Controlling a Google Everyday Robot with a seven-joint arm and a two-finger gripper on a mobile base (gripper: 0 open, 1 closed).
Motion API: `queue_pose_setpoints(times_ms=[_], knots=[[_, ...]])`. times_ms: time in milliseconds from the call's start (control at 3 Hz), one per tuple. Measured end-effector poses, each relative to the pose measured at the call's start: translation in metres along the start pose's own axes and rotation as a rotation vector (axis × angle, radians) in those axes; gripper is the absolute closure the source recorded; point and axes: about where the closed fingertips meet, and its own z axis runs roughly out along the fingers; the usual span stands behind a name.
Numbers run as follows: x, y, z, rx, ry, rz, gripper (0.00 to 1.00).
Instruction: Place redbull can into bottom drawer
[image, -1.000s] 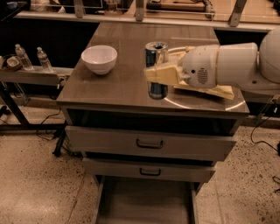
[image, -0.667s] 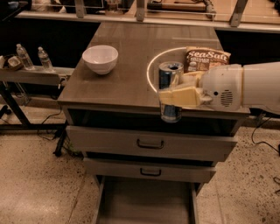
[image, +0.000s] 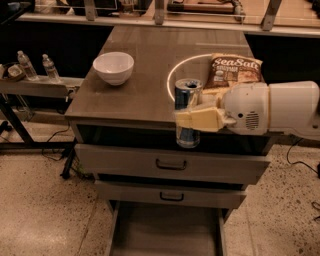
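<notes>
My gripper (image: 192, 117) reaches in from the right and is shut on the redbull can (image: 187, 134), a slim silver and blue can with a shiny top. The can is upright and held in the air at the front edge of the table, above the drawer fronts. The bottom drawer (image: 165, 235) is pulled out open below, its flat grey floor showing at the bottom of the view. The can is well above it.
A white bowl (image: 113, 67) stands on the wooden table (image: 150, 55) at the left. A sea salt chip bag (image: 234, 70) lies at the right behind my arm. Two upper drawer fronts (image: 170, 164) are closed. Water bottles (image: 50, 67) stand on a side shelf at the left.
My gripper has carried the can from over the table toward the front edge and lowered it in front of the tabletop. The chip bag has come into view behind it.
</notes>
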Motion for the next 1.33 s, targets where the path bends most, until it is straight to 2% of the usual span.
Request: queue_pose_setpoints(times_ms=[333, 667, 1000, 1333], knots=[[0.037, 0.033, 0.007, -0.080, -0.026, 0.014, 1.00], [0.125, 0.063, 0.020, -0.145, -0.017, -0.046, 1.00], [0.187, 0.073, 0.032, -0.183, -0.009, -0.108, 1.00], [0.190, 0.072, 0.035, -0.181, -0.010, -0.114, 1.00]])
